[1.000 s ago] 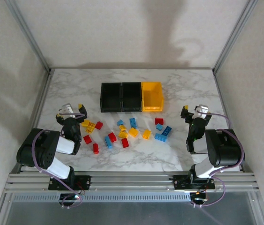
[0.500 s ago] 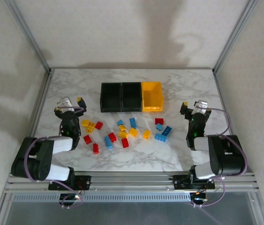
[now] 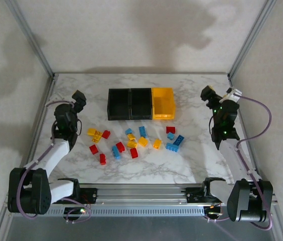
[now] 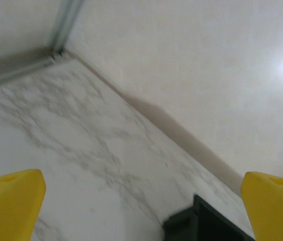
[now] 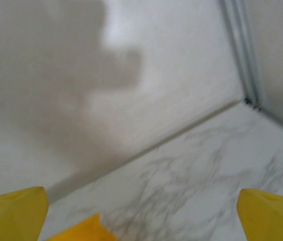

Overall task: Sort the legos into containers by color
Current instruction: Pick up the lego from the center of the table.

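Note:
Red, blue and yellow legos (image 3: 131,140) lie scattered on the marble table in front of three bins in a row: two black bins (image 3: 118,104) (image 3: 141,103) and a yellow bin (image 3: 163,103). All three look empty. My left gripper (image 3: 78,98) hangs raised left of the black bins, open, with nothing between its yellow fingertips (image 4: 11,201); a corner of a black bin (image 4: 201,226) lies ahead of it. My right gripper (image 3: 209,94) is raised right of the yellow bin, open and empty, with a corner of the yellow bin (image 5: 81,231) low between its fingertips (image 5: 272,213).
White walls and metal frame posts (image 3: 31,37) close in the table at the back and sides. Bare marble (image 3: 81,165) lies in front of the legos, and also behind the bins (image 3: 141,81).
Both arms have risen higher above the table. The left gripper moved up and tilted upward, the right gripper up beside the yellow bin. The legos have not moved.

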Tool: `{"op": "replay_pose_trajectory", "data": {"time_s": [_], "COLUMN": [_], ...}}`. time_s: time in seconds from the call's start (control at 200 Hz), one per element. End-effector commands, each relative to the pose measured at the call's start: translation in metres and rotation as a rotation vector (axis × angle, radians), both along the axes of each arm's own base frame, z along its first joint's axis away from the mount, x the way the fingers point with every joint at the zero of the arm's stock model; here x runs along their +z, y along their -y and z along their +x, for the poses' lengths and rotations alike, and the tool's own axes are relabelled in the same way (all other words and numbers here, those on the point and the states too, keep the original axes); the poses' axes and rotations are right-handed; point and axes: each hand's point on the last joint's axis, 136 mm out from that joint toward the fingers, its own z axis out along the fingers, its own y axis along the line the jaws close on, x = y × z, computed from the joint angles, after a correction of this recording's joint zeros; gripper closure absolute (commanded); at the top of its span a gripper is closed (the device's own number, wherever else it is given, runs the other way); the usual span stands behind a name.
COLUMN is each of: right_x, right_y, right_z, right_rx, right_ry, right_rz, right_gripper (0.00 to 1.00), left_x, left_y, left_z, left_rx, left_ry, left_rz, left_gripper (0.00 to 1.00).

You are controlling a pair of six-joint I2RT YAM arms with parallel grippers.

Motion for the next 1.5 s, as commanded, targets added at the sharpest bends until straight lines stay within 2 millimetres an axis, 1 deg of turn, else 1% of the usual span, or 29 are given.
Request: {"op": "replay_pose_trajectory", "data": {"time_s": [0.0,0.025,0.095,0.135,0.185,0.24,0.315,0.365,0.456,0.516,0.636,0.721,0.796,0.881,0.946,1.111,1.212,1.352,1.497], "right_x": [-0.029,-0.035,-0.053,-0.063,-0.075,-0.089,-0.107,-0.119,-0.138,-0.149,-0.171,-0.186,-0.193,-0.202,-0.207,-0.221,-0.23,-0.243,-0.248], "right_y": [-0.033,-0.038,-0.05,-0.057,-0.06,-0.065,-0.074,-0.078,-0.094,-0.105,-0.122,-0.133,-0.138,-0.144,-0.151,-0.166,-0.169,-0.169,-0.168], "right_z": [-0.009,-0.011,-0.018,-0.023,-0.03,-0.037,-0.046,-0.052,-0.059,-0.062,-0.065,-0.064,-0.061,-0.056,-0.053,-0.047,-0.045,-0.046,-0.046], "right_rx": [0.17,0.195,0.241,0.255,0.242,0.247,0.261,0.255,0.276,0.293,0.321,0.337,0.336,0.344,0.361,0.386,0.384,0.378,0.369], "right_ry": [-0.21,-0.246,-0.341,-0.393,-0.46,-0.527,-0.602,-0.654,-0.719,-0.754,-0.823,-0.871,-0.895,-0.925,-0.941,-0.984,-1.008,-1.039,-1.049], "right_rz": [0.096,0.101,0.107,0.083,0.045,0.032,0.031,0.022,-0.007,-0.041,-0.075,-0.115,-0.162,-0.185,-0.207,-0.255,-0.279,-0.297,-0.307], "right_gripper": [0.14,0.17,0.19,0.2,0.2,0.24,0.26,0.27,0.27,0.27,0.26,0.25,0.24,0.27,0.27,0.27,0.28,0.31,0.34], "left_x": [-0.021,-0.024,-0.029,-0.031,-0.033,-0.035,-0.037,-0.04,-0.045,-0.046,-0.046,-0.049,-0.054,-0.054,-0.053,-0.059,-0.06,-0.06,-0.061], "left_y": [0.036,0.045,0.071,0.083,0.095,0.112,0.134,0.144,0.16,0.169,0.183,0.19,0.195,0.2,0.201,0.203,0.203,0.203,0.204], "left_z": [-0.008,-0.01,-0.018,-0.024,-0.033,-0.041,-0.05,-0.055,-0.061,-0.064,-0.069,-0.072,-0.074,-0.077,-0.078,-0.079,-0.08,-0.081,-0.08], "left_rx": [-0.161,-0.201,-0.3,-0.331,-0.357,-0.405,-0.473,-0.497,-0.54,-0.563,-0.598,-0.611,-0.617,-0.629,-0.629,-0.629,-0.625,-0.624,-0.623], "left_ry": [-0.133,-0.149,-0.186,-0.204,-0.226,-0.235,-0.249,-0.268,-0.284,-0.291,-0.299,-0.306,-0.318,-0.317,-0.313,-0.328,-0.33,-0.331,-0.332], "left_rz": [-0.139,-0.151,-0.17,-0.164,-0.157,-0.169,-0.178,-0.175,-0.182,-0.178,-0.175,-0.166,-0.164,-0.165,-0.16,-0.156,-0.154,-0.152,-0.15], "left_gripper": [0.0,0.0,0.01,0.01,0.02,0.05,0.07,0.09,0.13,0.14,0.15,0.15,0.15,0.15,0.15,0.15,0.15,0.15,0.15]}}
